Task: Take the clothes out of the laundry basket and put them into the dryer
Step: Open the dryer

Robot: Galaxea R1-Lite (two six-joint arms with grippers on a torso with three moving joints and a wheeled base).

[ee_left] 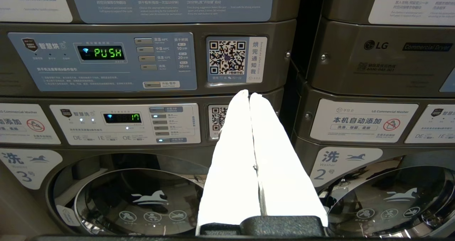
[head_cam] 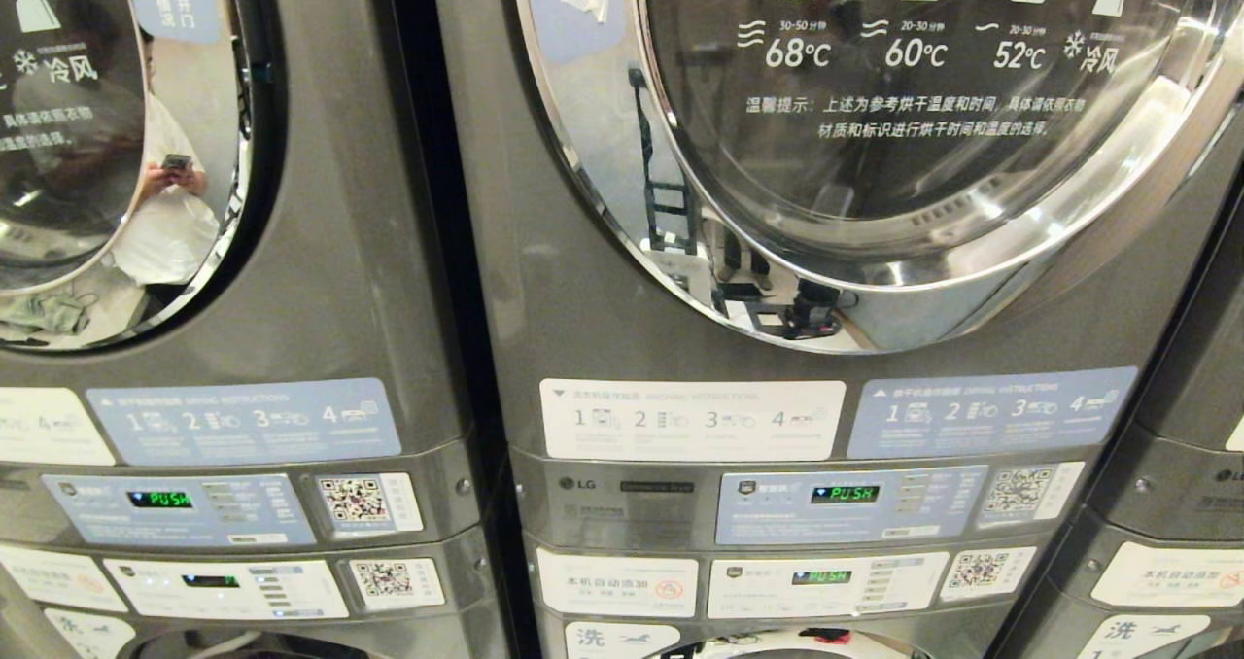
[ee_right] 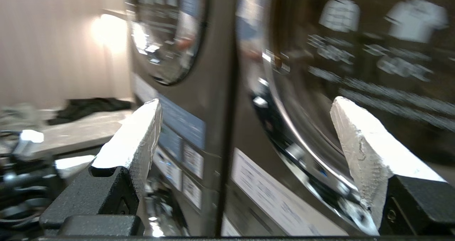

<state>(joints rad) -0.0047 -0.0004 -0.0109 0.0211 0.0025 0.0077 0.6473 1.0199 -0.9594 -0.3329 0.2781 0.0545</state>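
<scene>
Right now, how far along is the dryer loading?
Nothing looks done: the round chrome-rimmed glass dryer door is shut, and no basket or task clothes show. In hand: the right gripper is spread open and empty, facing that door. The left gripper is closed and empty, near the lower control panels. Opening, fetching and loading all remain.

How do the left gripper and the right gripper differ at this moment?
The left gripper has its white fingers pressed together, while the right gripper has its fingers spread wide apart. The left gripper points at the control panels of the stacked machines; the right gripper points at the round dryer door. Both hold nothing, and both have white-padded fingers on black mounts.
</scene>
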